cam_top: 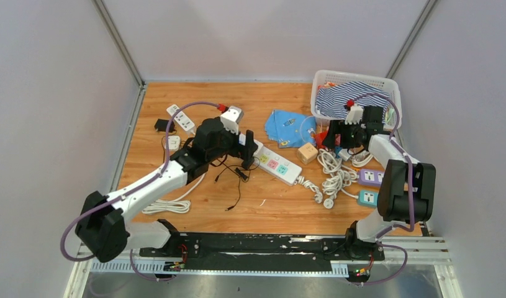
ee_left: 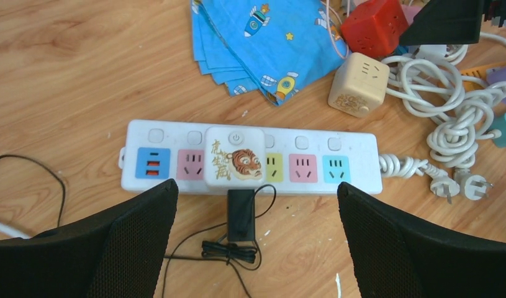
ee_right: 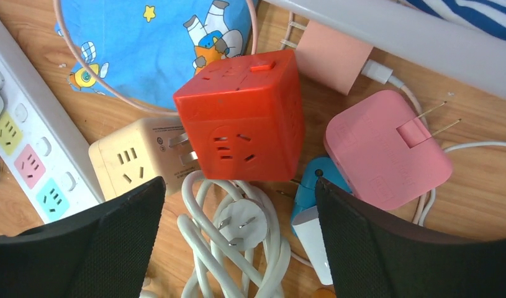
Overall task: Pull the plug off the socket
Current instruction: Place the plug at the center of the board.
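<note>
A white power strip (ee_left: 356,155) with coloured sockets lies across the table; it also shows in the top view (cam_top: 276,164). A white plug with a tiger picture (ee_left: 234,156) sits in one of its middle sockets. My left gripper (ee_left: 257,186) is open and empty, its fingers (ee_left: 138,230) spread just in front of the strip and straddling the tiger plug; in the top view (cam_top: 249,152) it hovers over the strip's left part. My right gripper (ee_right: 239,181) is open and empty above a red cube socket (ee_right: 244,118) and a white three-pin plug (ee_right: 241,223).
A black adapter (ee_left: 241,214) with thin cable lies before the strip. A beige cube socket (ee_right: 132,161), a pink charger (ee_right: 384,149) and coiled white cords (cam_top: 334,177) crowd the right. A blue cloth (cam_top: 287,127), a white basket (cam_top: 356,77) and purple (cam_top: 369,177) and teal (cam_top: 367,197) sockets lie nearby.
</note>
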Robot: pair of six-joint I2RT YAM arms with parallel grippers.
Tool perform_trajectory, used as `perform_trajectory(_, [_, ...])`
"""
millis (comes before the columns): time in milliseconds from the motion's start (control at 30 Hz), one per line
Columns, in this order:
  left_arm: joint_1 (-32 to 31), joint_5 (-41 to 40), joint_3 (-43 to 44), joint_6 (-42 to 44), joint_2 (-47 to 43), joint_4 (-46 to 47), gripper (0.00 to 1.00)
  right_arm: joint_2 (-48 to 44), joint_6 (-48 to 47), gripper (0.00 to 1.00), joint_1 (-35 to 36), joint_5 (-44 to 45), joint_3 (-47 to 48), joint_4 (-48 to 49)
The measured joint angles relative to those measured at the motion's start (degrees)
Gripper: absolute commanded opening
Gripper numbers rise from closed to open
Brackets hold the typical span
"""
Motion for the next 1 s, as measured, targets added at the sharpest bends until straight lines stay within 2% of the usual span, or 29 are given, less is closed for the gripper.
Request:
perform_trajectory(233, [0.0, -2.32, -8.17, -1.2, -12.46, 0.09, 1.0, -4.2, -3.26, 0.99, -0.76, -1.49, 0.0, -1.29])
perform_trajectory(367, [0.0, -1.79, -12.2, -1.25, -15.37, 0.42, 1.0, -8.09, -6.91, 0.99, -1.07, -4.81, 0.0, -1.62])
perform_trajectory(667, [0.0, 0.83, -18.88, 1.27, -15.15, 2.4, 0.91, -16.87, -13.49, 1.0, -1.07, -13.66, -2.25, -2.08])
perform_trajectory(1000, [-0.02, 2.19, -18.84, 2.8, -5.49, 6.12, 0.84, -17.44, -14.95, 1.0, -1.07, -19.34, -3.5, -1.9])
